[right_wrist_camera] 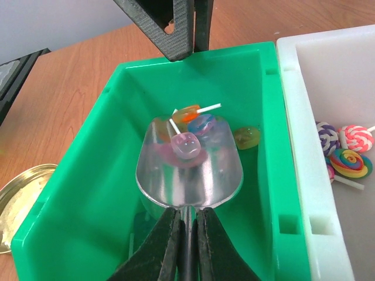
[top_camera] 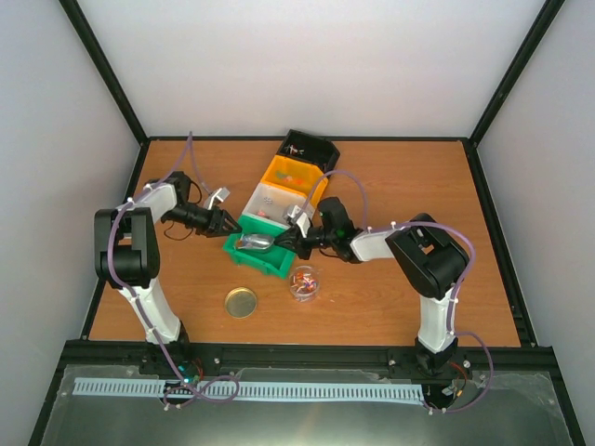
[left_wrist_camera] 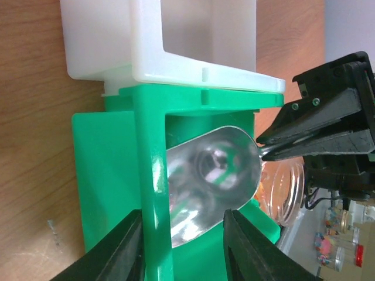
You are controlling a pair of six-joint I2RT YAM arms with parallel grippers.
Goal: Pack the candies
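Scoop (right_wrist_camera: pixel 188 175) and candies (right_wrist_camera: pixel 186 143) crowd green bin (right_wrist_camera: pixel 76 193).

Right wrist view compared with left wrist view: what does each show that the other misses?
Only the right wrist view shows the candies lying in the scoop, the lollipops in the white bin and the gold lid. Only the left wrist view shows the clear jar. Both show the scoop in the green bin and the white bin beside it.

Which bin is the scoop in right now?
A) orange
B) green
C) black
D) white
B: the right wrist view shows the scoop, its handle pinched by the right fingers and candies on it, lying inside the green bin.
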